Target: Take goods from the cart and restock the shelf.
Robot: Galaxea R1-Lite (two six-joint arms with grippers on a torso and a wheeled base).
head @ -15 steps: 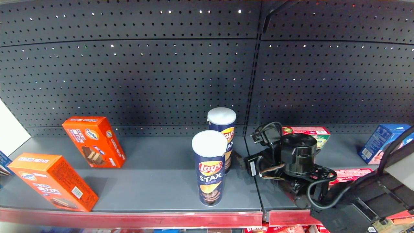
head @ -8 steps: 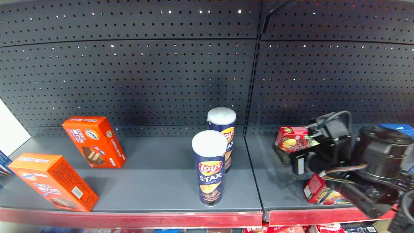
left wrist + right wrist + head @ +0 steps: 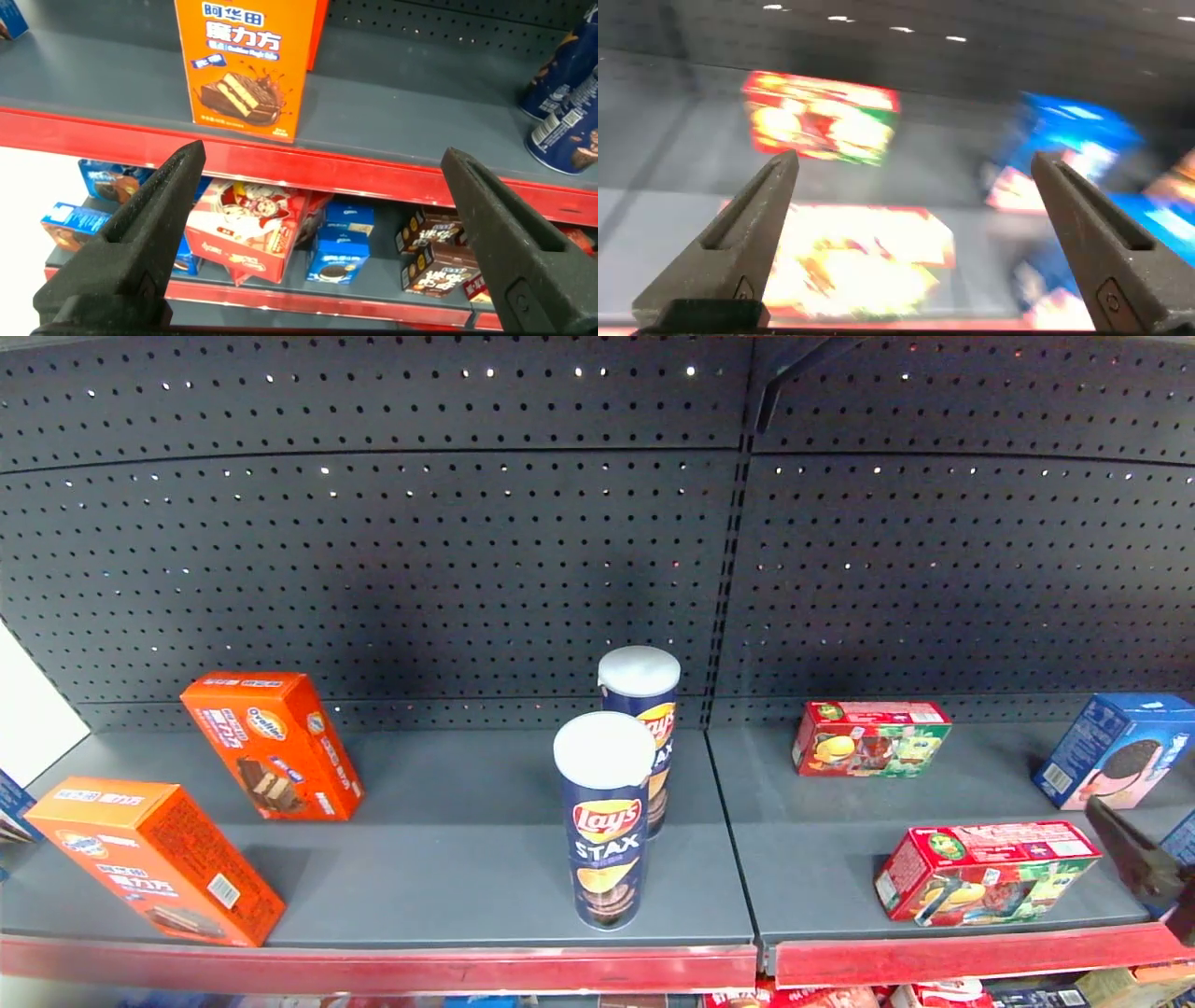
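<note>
Retreat: right gripper (image 3: 915, 161) swings clear, jaws spread and empty, chip can (image 3: 985, 871) left on shelf (image 3: 448, 868). Left gripper (image 3: 322, 154) gapes empty too. Next item due.

The grey shelf (image 3: 448, 859) bears orange boxes (image 3: 271, 745), chip cans (image 3: 605, 821), red boxes (image 3: 980, 873) and a blue box (image 3: 1111, 747).

Matt metal shelf (image 3: 448, 863), glossy cardboard box (image 3: 985, 875)
</note>
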